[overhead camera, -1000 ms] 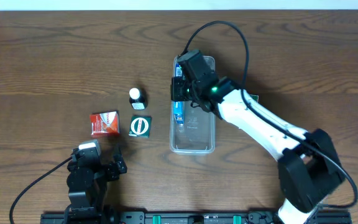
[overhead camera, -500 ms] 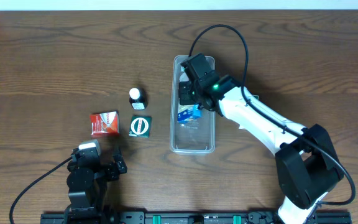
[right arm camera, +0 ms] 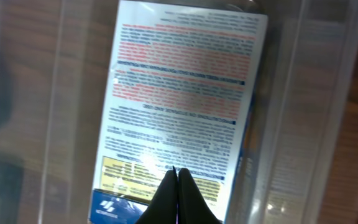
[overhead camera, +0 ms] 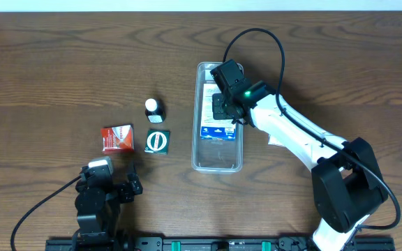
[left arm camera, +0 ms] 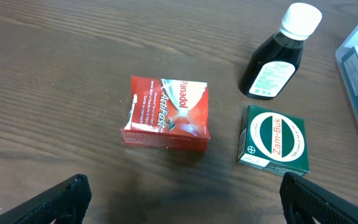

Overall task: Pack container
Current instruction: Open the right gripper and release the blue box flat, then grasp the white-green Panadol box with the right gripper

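Set a little right of mid-bench, long axis running from far edge to near edge: a long, narrow, clear plastic container (overhead camera: 218, 167) with rounded corners and a rim. Lying flat on its floor, roughly midway along and slightly askew: a flat blue-and-white printed carton (right arm camera: 179, 106), text side up. Poised directly over that carton, between the tub walls: right claw (right arm camera: 177, 186), black tips pressed together, nothing visibly pinched; touching the carton face or just above it, impossible to tell. Parked by the near edge toward the left corner: left claw (left arm camera: 182, 202), fingers spread wide, empty.

Waiting on the dark wooden bench (overhead camera: 61, 70), left of the container and apart from it: a red cardboard carton marked Panadol (left arm camera: 165, 114), a small dark brown bottle with a white cap (left arm camera: 277, 59) standing upright, and a green and white box marked Zam-Buk (left arm camera: 274, 139) just beside the bottle.

Judged stage: one item packed, four to go, counting the white box right of the container.

Possible trouble from here:
- Lifting out on a slant: clipping the wall or rim and shoving the light tub along the bench.
- Closed tips snagging the carton edge: tilting it up, wasting floor space needed for the rest.
- Off-centre pinch on the bottle: round and tall, likely to topple, roll, or knock the green box alongside.
- Wide left fingers reaching for the red carton: sweeping its neighbours.
- Both arms over the tub together: collision.
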Robot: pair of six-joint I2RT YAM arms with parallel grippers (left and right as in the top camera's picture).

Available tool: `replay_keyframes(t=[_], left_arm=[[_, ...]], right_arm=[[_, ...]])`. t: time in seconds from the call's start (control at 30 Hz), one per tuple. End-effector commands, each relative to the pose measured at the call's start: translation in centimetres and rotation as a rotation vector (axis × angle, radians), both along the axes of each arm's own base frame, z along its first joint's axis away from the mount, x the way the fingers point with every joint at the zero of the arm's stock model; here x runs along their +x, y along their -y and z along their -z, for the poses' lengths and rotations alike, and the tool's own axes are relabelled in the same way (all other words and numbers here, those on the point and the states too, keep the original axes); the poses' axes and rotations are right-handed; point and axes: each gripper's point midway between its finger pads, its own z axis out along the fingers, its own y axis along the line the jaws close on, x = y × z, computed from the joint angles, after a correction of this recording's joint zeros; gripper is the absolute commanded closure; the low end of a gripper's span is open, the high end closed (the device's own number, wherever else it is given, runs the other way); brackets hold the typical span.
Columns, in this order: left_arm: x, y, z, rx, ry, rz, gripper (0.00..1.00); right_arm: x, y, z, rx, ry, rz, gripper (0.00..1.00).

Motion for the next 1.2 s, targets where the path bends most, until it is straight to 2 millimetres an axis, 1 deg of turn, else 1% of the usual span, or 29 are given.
replay_keyframes(t=[0.0, 0.07, 0.13, 0.17, 0.2, 0.23, 0.27, 0.33, 0.37, 0.4, 0.43, 0.5, 0.53, 0.57, 0.6, 0.63, 0.7, 0.83, 0.9, 1.0, 1.07, 1.17], left_arm=[[0.0, 0.0, 0.4, -0.015, -0.004, -0.005, 0.02], [0.0, 0.0, 0.4, -0.015, -0.004, -0.005, 0.02], [0.0, 0.0, 0.4, -0.015, -0.004, -0.005, 0.02], [0.0, 0.0, 0.4, -0.015, -0.004, -0.005, 0.02], [0.0, 0.0, 0.4, -0.015, -0.004, -0.005, 0.02], [0.0, 0.0, 0.4, -0.015, -0.004, -0.005, 0.02], [0.0, 0.0, 0.4, -0.015, -0.004, -0.005, 0.02], [0.0, 0.0, 0.4, -0.015, -0.004, -0.005, 0.02], [0.0, 0.0, 0.4, -0.015, -0.004, -0.005, 0.02], [0.0, 0.0, 0.4, -0.015, -0.004, -0.005, 0.02], [0.0, 0.0, 0.4, -0.015, -0.004, -0.005, 0.02], [0.0, 0.0, 0.4, -0.015, -0.004, -0.005, 0.02], [0.0, 0.0, 0.4, -0.015, -0.004, -0.005, 0.02], [0.0, 0.0, 0.4, -0.015, -0.004, -0.005, 0.02], [0.0, 0.0, 0.4, -0.015, -0.004, -0.005, 0.02], [0.0, 0.0, 0.4, -0.015, -0.004, -0.005, 0.02], [0.0, 0.0, 0.4, -0.015, -0.004, -0.005, 0.02], [0.0, 0.0, 0.4, -0.015, -0.004, -0.005, 0.02], [0.0, 0.0, 0.4, -0.015, -0.004, -0.005, 0.02], [0.0, 0.0, 0.4, -0.015, -0.004, -0.005, 0.02], [0.0, 0.0, 0.4, -0.015, -0.004, -0.005, 0.02], [0.0, 0.0, 0.4, -0.015, -0.004, -0.005, 0.02]], right_arm=[[0.8, 1.1, 0.0, -0.054, 0.034, 0.015, 0.99], [1.4, 1.2, -1.2, -0.04, 0.072, 0.008, 0.99], [2.1, 1.6, -3.1, -0.016, 0.115, 0.017, 0.99], [2.3, 2.0, -4.5, -0.004, 0.143, 0.015, 0.99], [2.5, 2.6, -5.8, 0.005, 0.169, 0.019, 0.98], [2.5, 3.5, -7.4, 0.011, 0.194, 0.028, 0.96], [2.5, 4.5, -8.5, 0.012, 0.209, 0.039, 0.93], [2.2, 7.0, -10.6, 0.012, 0.229, 0.08, 0.82], [2.0, 8.5, -11.4, 0.009, 0.231, 0.11, 0.74], [1.7, 10.2, -11.9, 0.003, 0.224, 0.144, 0.68], [1.4, 11.8, -12.1, -0.008, 0.209, 0.178, 0.6], [0.7, 14.8, -11.4, -0.036, 0.152, 0.244, 0.37], [0.3, 15.8, -10.9, -0.046, 0.122, 0.265, 0.29], [0.0, 16.6, -10.1, -0.053, 0.087, 0.282, 0.24], [-0.5, 17.2, -9.0, -0.045, 0.043, 0.294, 0.16], [-0.9, 17.3, -7.8, -0.031, 0.002, 0.297, 0.12], [-1.5, 17.2, -5.8, -0.002, -0.064, 0.295, 0.09], [-2.8, 16.9, -1.6, -0.002, -0.168, 0.302, 0.06], [-3.1, 16.8, -0.2, -0.008, -0.196, 0.302, 0.07], [-3.1, 16.7, 1.5, -0.013, -0.213, 0.3, 0.08], [-3.1, 16.2, 2.8, 0.0, -0.232, 0.29, 0.08], [-3.2, 15.7, 4.3, 0.001, -0.252, 0.276, 0.12]])
